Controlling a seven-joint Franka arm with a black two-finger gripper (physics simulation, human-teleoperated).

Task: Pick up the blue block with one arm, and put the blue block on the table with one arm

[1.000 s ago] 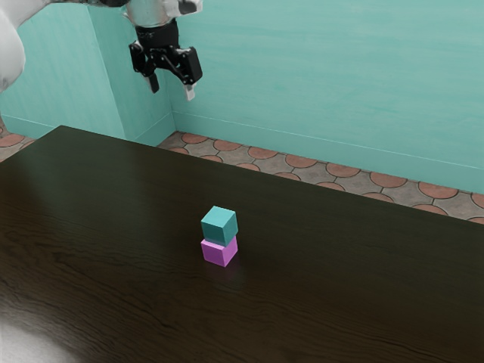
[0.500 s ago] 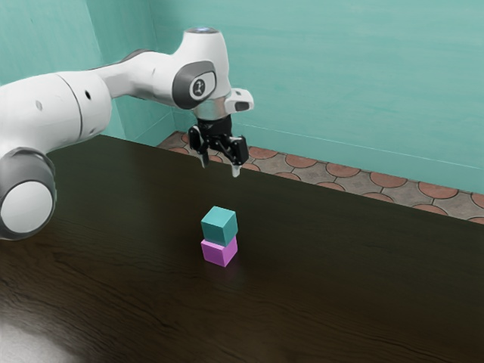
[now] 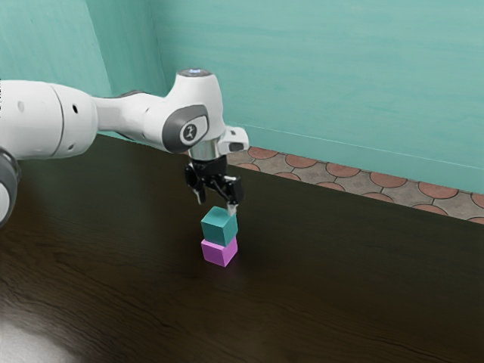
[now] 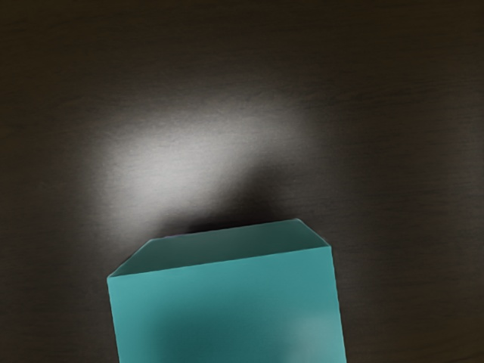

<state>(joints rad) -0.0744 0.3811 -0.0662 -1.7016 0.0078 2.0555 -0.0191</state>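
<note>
At the exterior view's left, the white arm (image 3: 121,119) enters above the dark, wood-grained surface (image 3: 333,272), whose near corner there carries a pale glare (image 3: 23,340). Behind the arm stands a teal wall (image 3: 325,76), which runs on to the exterior view's right. The arm stretches across to a rounded wrist joint with a grey cap (image 3: 187,131), and the black claw (image 3: 217,204) hangs beneath it, pointing down. The claw is released: its two fingers stand apart with nothing gripped between them, and their tips are close to the top of the blue block (image 3: 219,227). Whether either tip touches it, the pictures do not tell.

The blue block, rather teal in colour, sits on top of a pink block (image 3: 217,252), turned slightly against it; the pink one rests on the surface. In the wrist view the blue block looms close under the hand, with a dark shadow and a soft patch of light on the surface beside it. Farther to the exterior view's right, beyond the surface's far edge, lies a floor (image 3: 340,170) of reddish rounded tiles set in grey.
</note>
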